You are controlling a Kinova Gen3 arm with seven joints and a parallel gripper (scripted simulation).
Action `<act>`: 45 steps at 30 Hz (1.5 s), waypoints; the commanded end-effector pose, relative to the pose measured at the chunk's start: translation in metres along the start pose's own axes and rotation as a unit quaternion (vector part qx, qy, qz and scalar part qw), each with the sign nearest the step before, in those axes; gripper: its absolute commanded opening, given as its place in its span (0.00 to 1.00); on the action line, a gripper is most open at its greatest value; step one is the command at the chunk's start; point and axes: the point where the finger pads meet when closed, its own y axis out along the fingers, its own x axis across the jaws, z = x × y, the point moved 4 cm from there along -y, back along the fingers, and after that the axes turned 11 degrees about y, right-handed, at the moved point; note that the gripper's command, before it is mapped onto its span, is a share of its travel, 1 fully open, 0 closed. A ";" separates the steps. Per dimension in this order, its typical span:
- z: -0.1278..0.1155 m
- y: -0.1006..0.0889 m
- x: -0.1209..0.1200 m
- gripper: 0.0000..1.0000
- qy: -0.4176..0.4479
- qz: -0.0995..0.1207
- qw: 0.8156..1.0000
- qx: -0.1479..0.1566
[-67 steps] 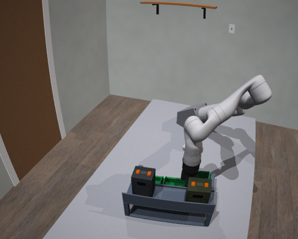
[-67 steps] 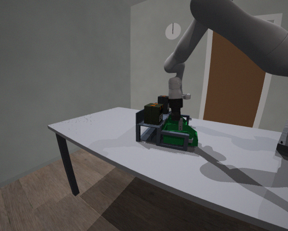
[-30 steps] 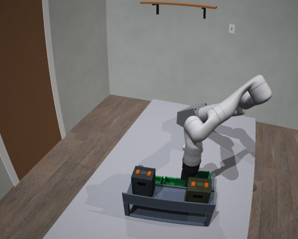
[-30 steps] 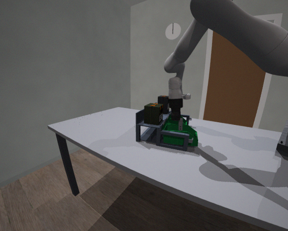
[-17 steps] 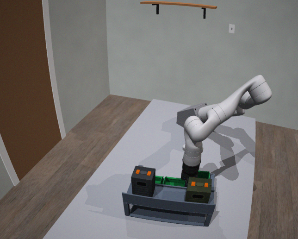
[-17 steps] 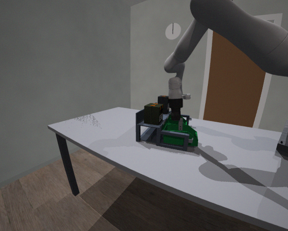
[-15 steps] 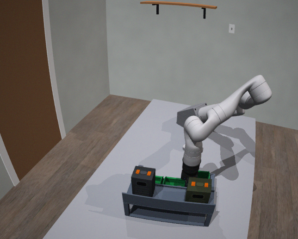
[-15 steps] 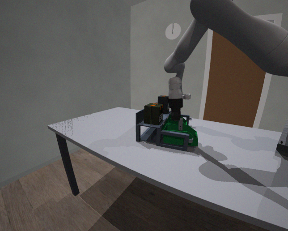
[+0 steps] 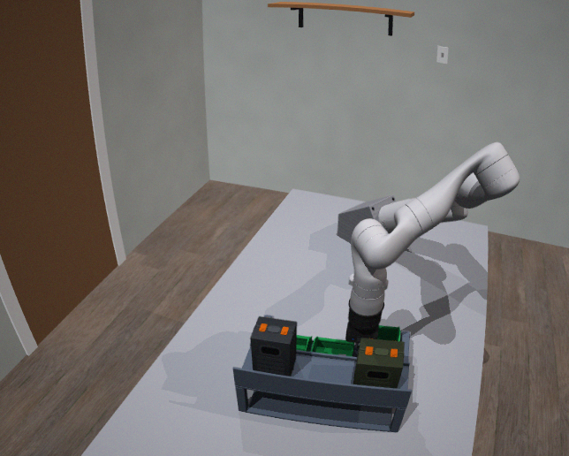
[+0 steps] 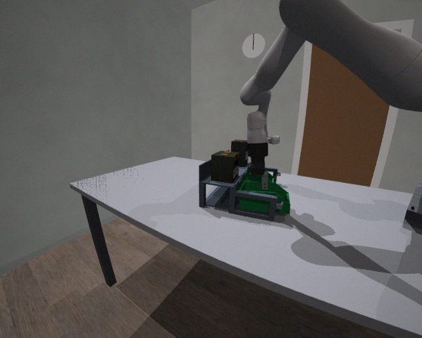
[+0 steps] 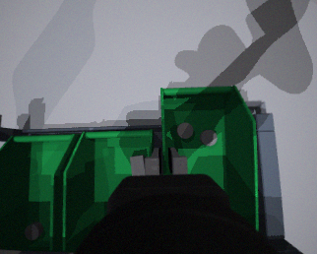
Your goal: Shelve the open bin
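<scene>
Two latched cases, with fittings on the walls behind.
In the top view, a charcoal case [image 9: 274, 355] [image 10: 239, 152] with orange latches stands upright at six o'clock, an olive case [image 9: 378, 368] [image 10: 224, 166], also orange-latched, at its three o'clock; a brown door [image 9: 47, 156] [image 10: 343, 116] fills nine to ten, a wooden wall board [image 9: 340, 8] on black brackets [image 9: 300, 18] sits just past twelve, and a pale switch plate [image 9: 442, 54] between one and two. In the exterior view, a round white clock [image 10: 253, 45] hangs between twelve and one.
</scene>
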 end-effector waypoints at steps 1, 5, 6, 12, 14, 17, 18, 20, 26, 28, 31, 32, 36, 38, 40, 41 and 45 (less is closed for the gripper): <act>0.000 -0.004 -0.001 0.32 0.000 0.001 1.000 -0.002; 0.000 -0.008 -0.001 0.32 0.000 0.001 1.000 -0.002; 0.000 -0.009 -0.001 0.32 0.000 0.001 1.000 -0.002; 0.001 -0.015 -0.001 0.32 0.000 0.001 1.000 -0.002; 0.001 -0.017 -0.001 0.32 0.000 0.001 1.000 -0.002; 0.001 -0.021 -0.001 0.32 0.000 0.001 1.000 -0.002; 0.002 -0.023 -0.001 0.32 0.000 0.001 1.000 -0.002; 0.002 -0.026 -0.001 0.32 0.000 0.001 1.000 -0.002; 0.003 -0.037 -0.001 0.32 0.000 0.001 1.000 -0.002; 0.004 -0.040 -0.001 0.32 0.000 0.001 1.000 -0.002; 0.004 -0.042 -0.002 0.32 0.000 0.001 1.000 -0.002; 0.004 -0.044 -0.002 0.32 0.000 0.001 1.000 -0.002; 0.005 -0.051 -0.002 0.32 0.000 0.001 1.000 -0.002; 0.005 -0.055 -0.002 0.32 0.000 0.001 1.000 -0.002; 0.005 -0.058 -0.002 0.32 0.000 0.001 1.000 -0.002; 0.006 -0.060 -0.002 0.32 0.000 0.001 1.000 -0.002; 0.006 -0.067 -0.002 0.32 0.000 0.001 1.000 -0.002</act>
